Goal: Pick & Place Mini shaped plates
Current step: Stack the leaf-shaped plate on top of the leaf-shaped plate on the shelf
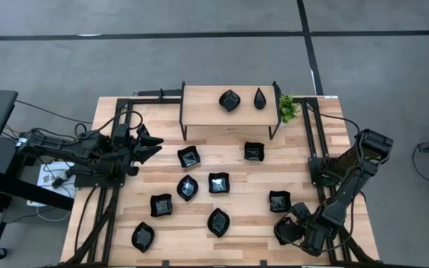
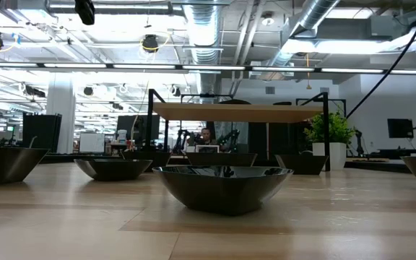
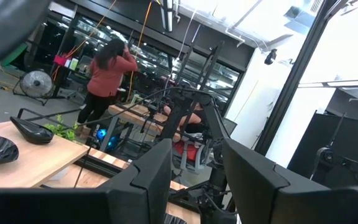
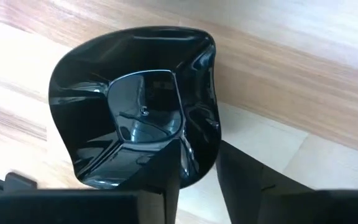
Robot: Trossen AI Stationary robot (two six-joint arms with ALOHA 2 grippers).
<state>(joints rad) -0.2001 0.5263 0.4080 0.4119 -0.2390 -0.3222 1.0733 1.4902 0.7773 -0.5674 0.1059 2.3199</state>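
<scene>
Several glossy black mini shaped plates lie on the wooden table [image 1: 125,216], among them a leaf oval [image 1: 218,222] and a rounded square [image 1: 278,201]. Two more, a rounded one [image 1: 229,100] and a teardrop [image 1: 260,97], rest on the raised shelf [image 1: 199,108]. My right gripper [image 1: 285,231] is at the near right, pointing steeply down, closing on a rounded square plate [image 4: 135,106] that it hides in the high view. My left gripper [image 1: 151,145] waits open above the table's left side, holding nothing. My right gripper is closing on the square plate's rim [image 4: 199,155] at one side, one finger [image 4: 166,183] inside the bowl and the other [image 4: 247,186] outside it. The fingers come from above, slanting down. I cannot tell whether the plate rests on the table or is lifted.
A small green plant [image 1: 287,108] stands at the shelf's right end. Black frame rails [image 1: 315,141] run along both table sides. In the low view a plate [image 2: 222,188] sits close ahead. A person in a red top [image 3: 107,78] stands in the room beyond.
</scene>
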